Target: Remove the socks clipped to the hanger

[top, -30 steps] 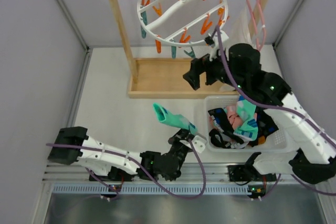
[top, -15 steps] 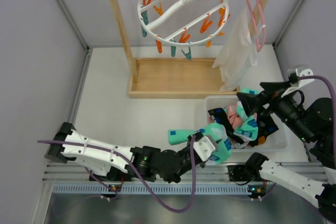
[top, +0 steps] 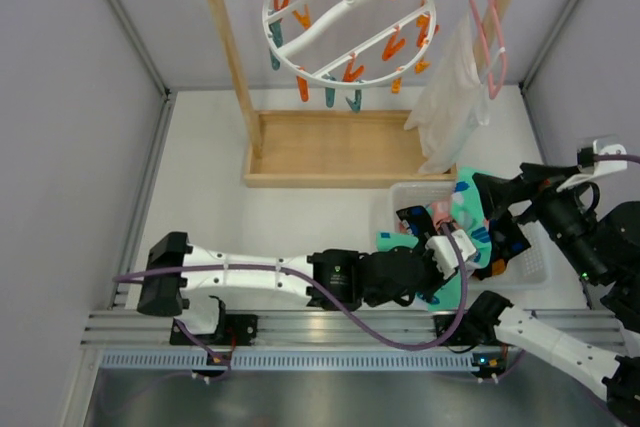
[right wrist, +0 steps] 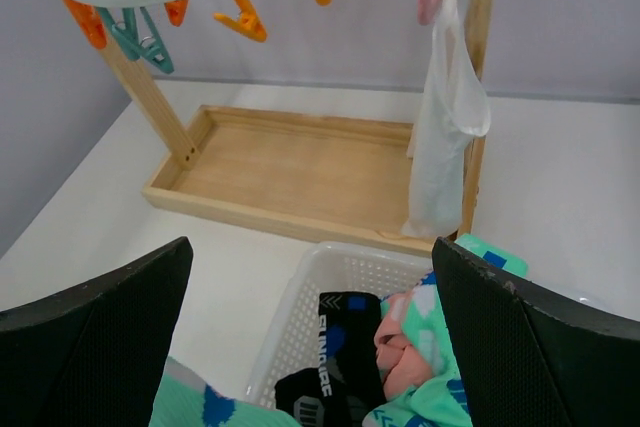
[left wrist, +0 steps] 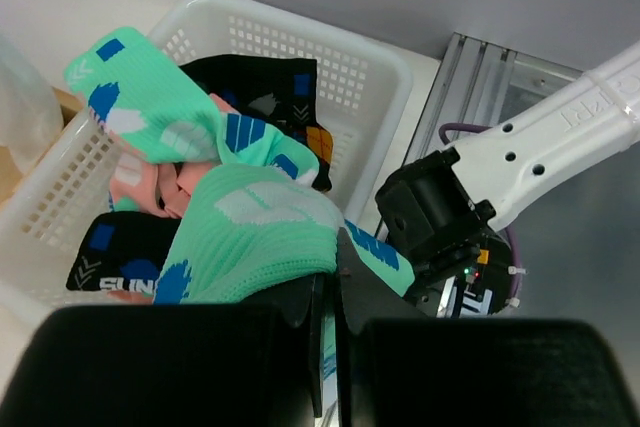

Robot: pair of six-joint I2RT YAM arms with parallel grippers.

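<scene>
Left gripper [left wrist: 330, 297] is reaching across the table to the near edge of a white basket [top: 535, 262], and its dark fingers [left wrist: 300, 312] are pressing together on a fold of a teal sock [left wrist: 265, 237] with white and navy patches, so it is clamping that sock. In the left wrist view the held sock is draping over the basket's rim and lying against the other socks [left wrist: 170, 122] piled inside: another teal one, a pink one and black ones with printed lettering. The right gripper [right wrist: 310, 247] is hovering above the far right side of the basket with its two fingers spread wide and nothing between them. From above, it [top: 497, 190] is pointing toward the pile. The hanger [top: 345, 17], a round white ring with cross bars, is hanging by its hook from the top bar of a wooden rail frame [top: 225, 47] at the back of the table, well apart from both grippers, with its orange and teal clips [top: 350, 72] dangling under the ring. A white garment [top: 450, 97] is hanging from a pink wire hanger [top: 487, 27] at the right end of the same bar, just behind the basket.
</scene>
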